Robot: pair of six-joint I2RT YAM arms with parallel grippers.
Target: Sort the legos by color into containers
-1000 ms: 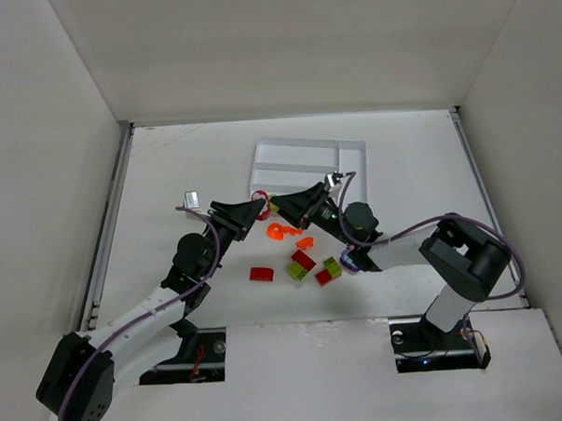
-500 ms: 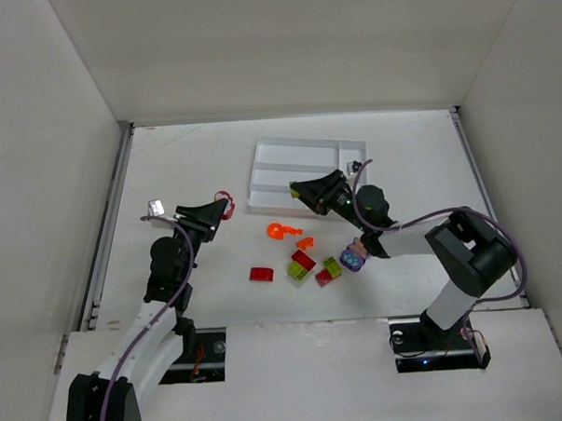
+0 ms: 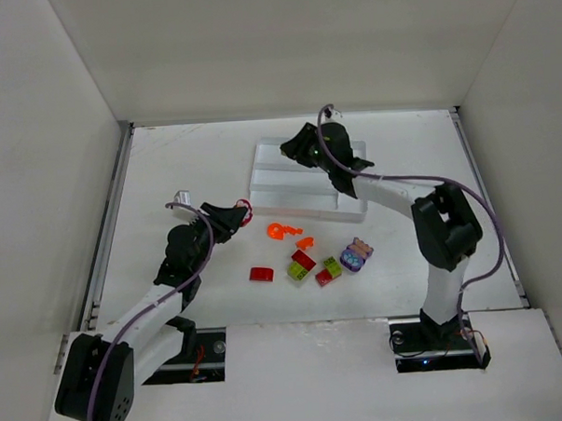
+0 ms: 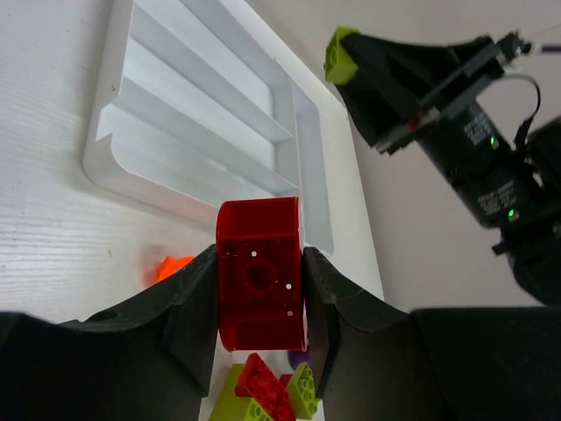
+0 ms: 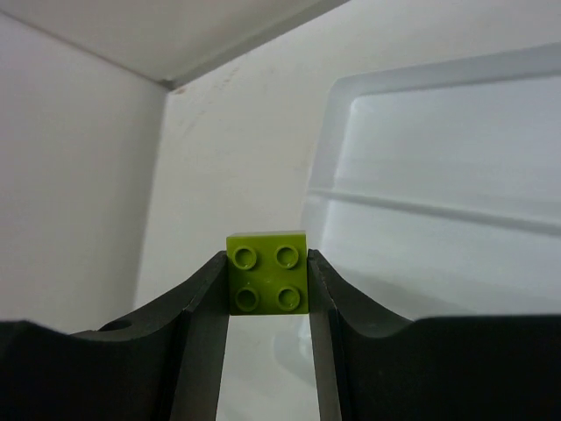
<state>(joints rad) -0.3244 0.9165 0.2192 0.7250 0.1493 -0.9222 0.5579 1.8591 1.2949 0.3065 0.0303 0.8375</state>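
Tray: your white plastic tray (image 3: 282, 184) lies with its long axis left to right across the counter (image 3: 171, 159). Three long slots run that way, and a crosswise slot closes the right end. The walls are smooth and glossy, the corners rounded.
Lime brick: the lime brick (image 5: 268, 274) is square, two studs by two, so it has no long axis. Its studded face points at your right wrist camera. It hangs over the tray's left end.
Red brick: the red brick (image 4: 260, 285) shows its hollow underside, with a round tube in the middle, to your left wrist camera. One edge is curved. It is held off the counter near the tray's near-left corner.
Left fingers: your left fingers (image 4: 186, 303) are narrow, pinching the red brick by its two sides.
Right fingers: your right fingers (image 5: 203, 307) are narrow, clamped on the lime brick's sides.
Loose legos: on the counter in front of the tray lie orange pieces (image 3: 280, 231), a low red piece (image 3: 260, 274), a red-and-lime cluster (image 3: 313, 267) and a purple piece (image 3: 356, 255).
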